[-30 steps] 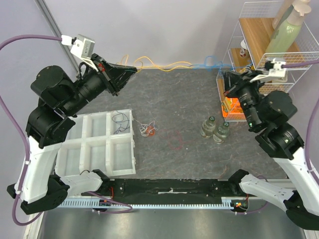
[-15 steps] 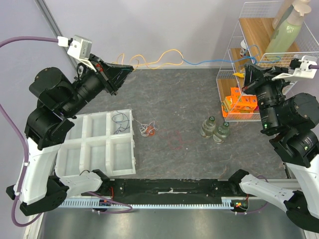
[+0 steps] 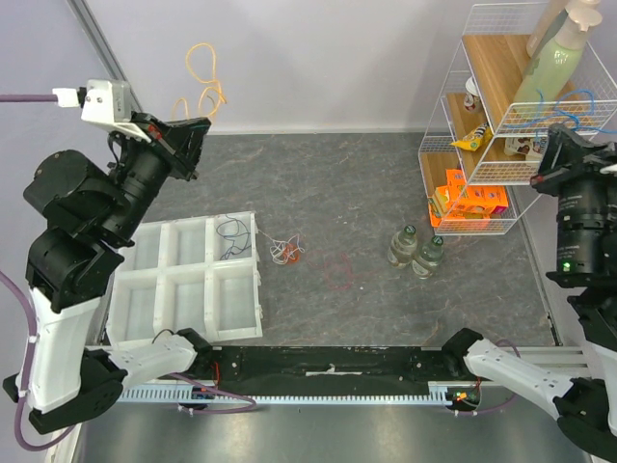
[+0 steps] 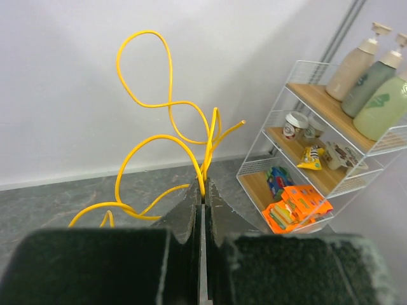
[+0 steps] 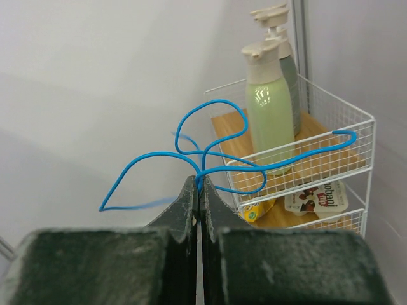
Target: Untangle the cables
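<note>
Since the frame half a second back: the two wires then spanned the far edge of the table as one line between the arms. They are now apart, and both arms have swung outward and up.

The left gripper point(image 4: 202, 190) is closed flat on the yellow cable point(image 4: 208, 146). The right gripper point(image 5: 198, 185) is closed flat on the blue cable point(image 5: 200, 171). No gap shows between either pair of fingers.

Materials: both are thin, glossy, springy insulated wires that hold their open curls in the air. The finger backs are black with a rough, felt-like pad.

Yellow: the long axis runs upward from the jaws. A figure-eight curl tops it and a free end points up and to the right. A lower coil drops behind the pad, so its end is hidden.

Blue: it spreads sideways. One end trails low to the left and the other hooks right, in front of the white wire rack point(image 5: 331, 136).

The pinched lengths are hidden (same on both arms). In the top view the right arm is cut by the frame edge.

On the grey mottled table point(image 3: 366, 183), a red-and-white bundle point(image 3: 286, 251) lies just beside the white tray point(image 3: 207, 280). A dark loop point(image 3: 231, 230) sits in the tray's far right compartment.
</note>
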Motion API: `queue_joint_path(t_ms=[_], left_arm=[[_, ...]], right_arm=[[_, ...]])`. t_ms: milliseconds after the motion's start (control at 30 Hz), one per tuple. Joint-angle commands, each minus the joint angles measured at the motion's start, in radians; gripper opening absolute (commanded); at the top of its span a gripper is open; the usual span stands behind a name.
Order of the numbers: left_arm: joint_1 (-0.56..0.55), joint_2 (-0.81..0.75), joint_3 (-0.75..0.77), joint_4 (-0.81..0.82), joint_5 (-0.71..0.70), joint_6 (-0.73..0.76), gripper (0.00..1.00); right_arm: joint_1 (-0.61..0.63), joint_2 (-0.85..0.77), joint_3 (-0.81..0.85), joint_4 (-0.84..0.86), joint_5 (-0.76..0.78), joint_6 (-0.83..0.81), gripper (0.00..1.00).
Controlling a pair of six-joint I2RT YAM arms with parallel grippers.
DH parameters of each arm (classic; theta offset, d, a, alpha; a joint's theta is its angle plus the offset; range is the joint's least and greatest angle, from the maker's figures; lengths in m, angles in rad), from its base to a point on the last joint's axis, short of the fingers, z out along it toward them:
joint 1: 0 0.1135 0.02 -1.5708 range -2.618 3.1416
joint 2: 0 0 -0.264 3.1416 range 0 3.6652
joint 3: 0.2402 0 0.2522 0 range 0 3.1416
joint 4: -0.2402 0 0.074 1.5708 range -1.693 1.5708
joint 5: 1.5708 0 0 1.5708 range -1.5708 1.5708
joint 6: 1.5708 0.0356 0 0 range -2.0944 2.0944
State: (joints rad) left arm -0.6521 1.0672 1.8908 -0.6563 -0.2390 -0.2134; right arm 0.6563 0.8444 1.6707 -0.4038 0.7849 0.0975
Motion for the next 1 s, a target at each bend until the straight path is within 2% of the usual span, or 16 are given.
queue_joint_path(t_ms=[0,200,300,400,500,567,767,967], left_arm=[[-0.003,-0.010,-0.028,0.003,-0.101,0.042,0.01],[-0.001,-0.021,-0.096,-0.084,-0.271,-0.087,0.02],[-0.001,-0.018,-0.113,-0.274,-0.347,-0.211,0.02],[-0.001,-0.003,-0.131,-0.527,-0.347,-0.396,0.02],[-0.001,0.002,-0.195,-0.713,-0.284,-0.571,0.02],[-0.001,-0.010,-0.260,-0.776,-0.222,-0.641,0.02],[-0.003,-0.032,-0.533,-0.799,0.065,-0.725,0.02],[-0.003,-0.029,-0.659,-0.783,0.145,-0.762,0.02]], right_arm=[[-0.003,-0.001,0.021,-0.020,0.022,-0.045,0.00],[-0.003,0.027,0.003,-0.020,-0.038,-0.012,0.00],[-0.003,0.045,0.003,-0.021,-0.056,-0.012,0.00],[-0.004,0.064,-0.005,-0.021,-0.064,-0.021,0.00],[-0.003,0.081,-0.012,-0.012,-0.072,-0.028,0.00],[-0.003,0.097,-0.020,0.002,-0.087,-0.035,0.00],[-0.003,0.154,-0.049,0.036,-0.165,-0.012,0.00],[-0.003,0.182,-0.075,0.065,-0.245,0.031,0.00]])
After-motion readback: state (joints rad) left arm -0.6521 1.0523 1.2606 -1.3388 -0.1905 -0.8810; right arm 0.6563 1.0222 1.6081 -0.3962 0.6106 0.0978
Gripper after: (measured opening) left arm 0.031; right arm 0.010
